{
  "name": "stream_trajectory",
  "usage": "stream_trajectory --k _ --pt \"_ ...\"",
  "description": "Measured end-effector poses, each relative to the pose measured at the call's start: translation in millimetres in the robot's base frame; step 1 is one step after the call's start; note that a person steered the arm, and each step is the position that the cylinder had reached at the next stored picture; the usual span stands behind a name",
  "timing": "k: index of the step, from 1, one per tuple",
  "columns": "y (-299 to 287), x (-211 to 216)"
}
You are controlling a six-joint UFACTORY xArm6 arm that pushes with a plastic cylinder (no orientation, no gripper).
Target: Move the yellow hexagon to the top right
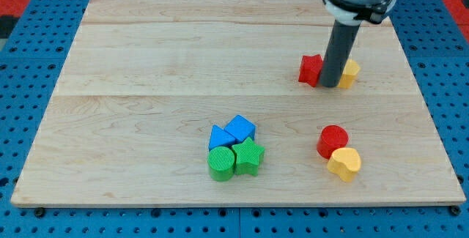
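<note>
The yellow hexagon (349,72) lies at the view's right, above mid-height, partly hidden behind my rod. My tip (330,86) is down on the board just left of the hexagon, between it and a red block (311,69), which seems star-shaped. The tip looks to be touching or almost touching both blocks.
A red cylinder (333,140) and a yellow heart-like block (344,163) sit together at the lower right. A cluster at the bottom centre holds two blue blocks (240,128) (219,137), a green cylinder (220,162) and a green star (248,156). The wooden board (146,62) ends near the hexagon's right.
</note>
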State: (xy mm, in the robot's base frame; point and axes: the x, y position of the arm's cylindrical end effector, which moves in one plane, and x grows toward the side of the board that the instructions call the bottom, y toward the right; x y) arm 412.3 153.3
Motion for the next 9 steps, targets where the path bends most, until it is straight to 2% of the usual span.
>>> stream_trajectory --k 1,3,5,6,8,9 --pt "5 -1" --pt "64 18" --pt "109 8" --pt "89 -17" --pt "81 3" --pt "57 2"
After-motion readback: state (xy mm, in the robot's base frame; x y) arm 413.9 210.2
